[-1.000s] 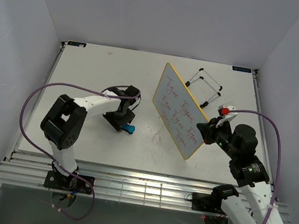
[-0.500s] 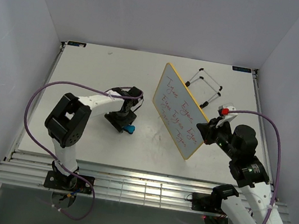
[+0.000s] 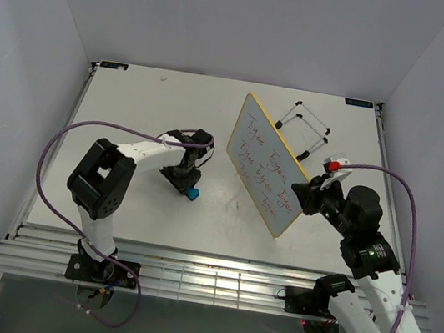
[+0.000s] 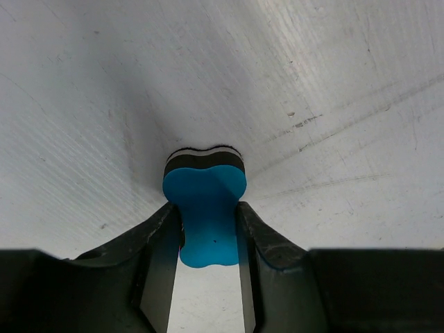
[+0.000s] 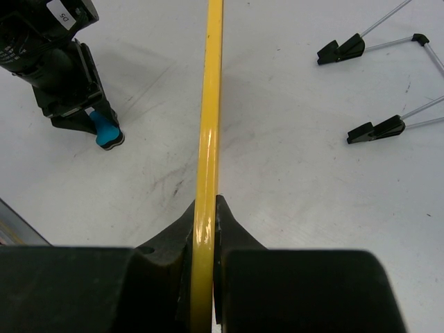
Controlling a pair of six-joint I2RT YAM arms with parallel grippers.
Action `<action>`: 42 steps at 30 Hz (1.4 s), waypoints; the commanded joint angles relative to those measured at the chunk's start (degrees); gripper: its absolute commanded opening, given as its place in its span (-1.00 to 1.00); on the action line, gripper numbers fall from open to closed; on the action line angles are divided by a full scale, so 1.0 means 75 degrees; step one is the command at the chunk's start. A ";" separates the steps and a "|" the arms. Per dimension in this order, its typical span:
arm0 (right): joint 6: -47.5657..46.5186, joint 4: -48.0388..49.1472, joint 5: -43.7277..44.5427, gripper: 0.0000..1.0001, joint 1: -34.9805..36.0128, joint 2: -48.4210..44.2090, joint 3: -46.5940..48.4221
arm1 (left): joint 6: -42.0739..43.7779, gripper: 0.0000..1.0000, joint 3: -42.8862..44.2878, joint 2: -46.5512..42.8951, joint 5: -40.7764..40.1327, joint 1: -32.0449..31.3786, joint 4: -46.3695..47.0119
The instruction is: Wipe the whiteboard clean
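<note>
At the left of the white surface (image 3: 129,110), the left claw (image 3: 184,181) pinches the blue eraser (image 4: 206,201) at its waist, a grip only the left wrist view makes plain. The eraser rests on the surface. To the right, the whiteboard (image 3: 266,167) is held at a tilt, its yellow edge clamped in the right claw (image 5: 206,211). Red writing, readable only from overhead, covers the board, so all the erasing appears left to do. The right wrist view sees it edge-on.

We see bright, even light from above, with soft, faint shadows on the table (image 3: 129,110). Glare streaks the whiteboard (image 5: 208,139) edge in the right wrist view. The near foreground blurs in both wrist views, and the left one bows toward its edges.
</note>
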 commanded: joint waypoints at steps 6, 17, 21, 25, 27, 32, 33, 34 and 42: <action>-0.0148 -0.0605 -0.0168 -0.85 0.0108 0.0043 -0.0260 | -0.0646 -0.70 0.0138 -0.0258 -0.0300 -0.0098 -0.0132; 0.0098 -0.0767 -0.0426 -0.85 0.0108 0.0125 -0.0108 | 0.4868 -1.00 -0.1289 -0.2728 0.0643 -0.0239 0.5801; 0.0145 -0.0944 -0.0449 -0.85 0.0108 0.0137 0.0033 | 0.6852 -1.00 -0.1749 -0.2978 0.3117 -0.0239 0.8725; 0.0367 -0.0968 -0.0671 -0.85 0.0108 0.0031 0.0068 | 0.7953 -1.00 -0.1234 -0.2381 0.4147 -0.0251 0.9626; 0.0507 -0.0967 -0.0835 -0.85 0.0108 -0.0027 0.0103 | 0.8622 -1.00 -0.1104 -0.2054 0.4386 -0.0251 1.0062; 0.0625 -0.1085 -0.1023 -0.85 0.0108 -0.0086 0.0174 | 0.9396 -1.00 -0.1431 -0.1864 0.3919 -0.0239 1.1630; 0.0637 -0.1108 -0.1047 -0.85 0.0108 -0.0109 0.0209 | 0.9594 -1.00 -0.1699 -0.1853 0.3778 -0.0228 1.2190; 0.0660 -0.1143 -0.1035 -0.85 0.0108 -0.0133 0.0232 | 0.9643 -1.00 -0.1794 -0.1794 0.3533 -0.0228 1.2393; 0.0813 -0.1307 -0.1046 -0.85 0.0108 -0.0344 0.0478 | 0.9573 -1.00 -0.1784 -0.1197 0.3062 0.0240 1.2571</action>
